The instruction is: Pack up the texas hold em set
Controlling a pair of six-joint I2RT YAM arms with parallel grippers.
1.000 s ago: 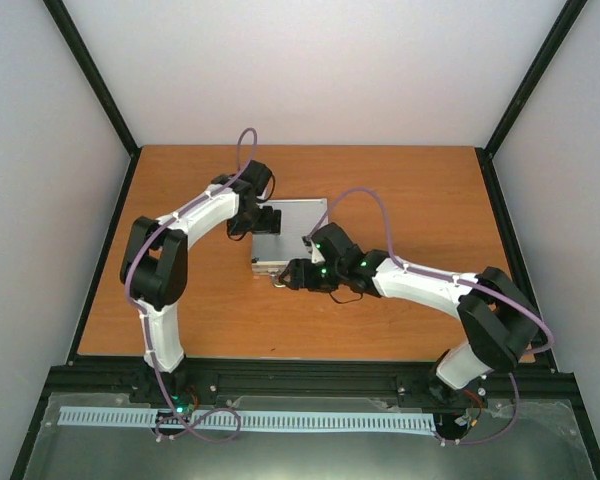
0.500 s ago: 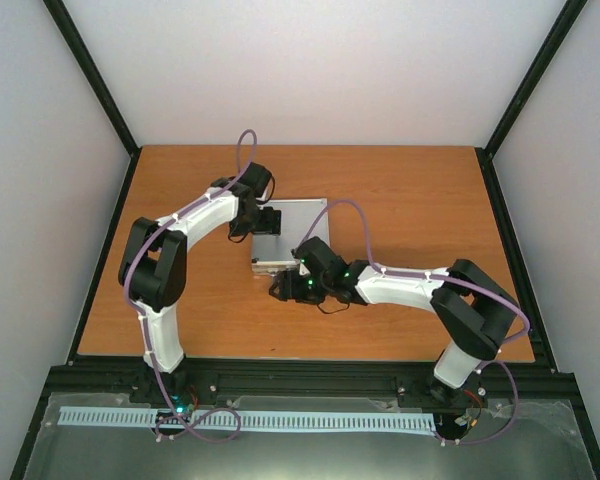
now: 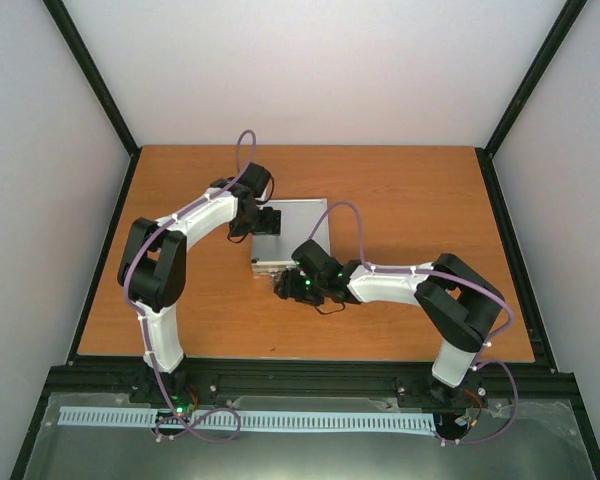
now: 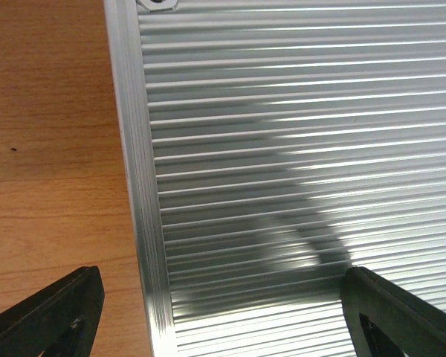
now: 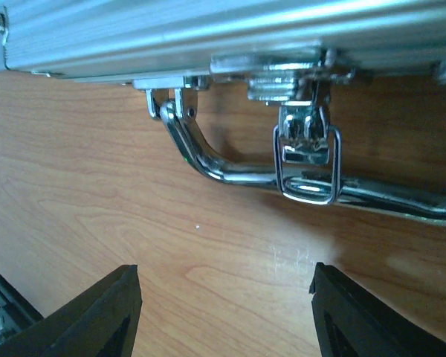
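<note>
The silver ribbed aluminium case (image 3: 302, 213) lies shut and flat on the wooden table. My left gripper (image 3: 271, 222) is open above the lid's left edge; in the left wrist view (image 4: 223, 316) its fingers straddle the ribbed lid (image 4: 297, 134). My right gripper (image 3: 283, 286) is open at the case's near side. In the right wrist view (image 5: 227, 312) it hovers just in front of the chrome handle (image 5: 230, 172) and a hanging latch (image 5: 306, 160) below the case front (image 5: 208, 33). The card deck, chips, triangle and discs are out of view.
Wooden table (image 3: 400, 190) with a black frame round it and white walls behind. A black rail (image 3: 300, 378) runs along the near edge, where both arm bases stand.
My right arm has folded in and its gripper has moved down at the case's near side by the handle. The left arm and the case have not moved.
</note>
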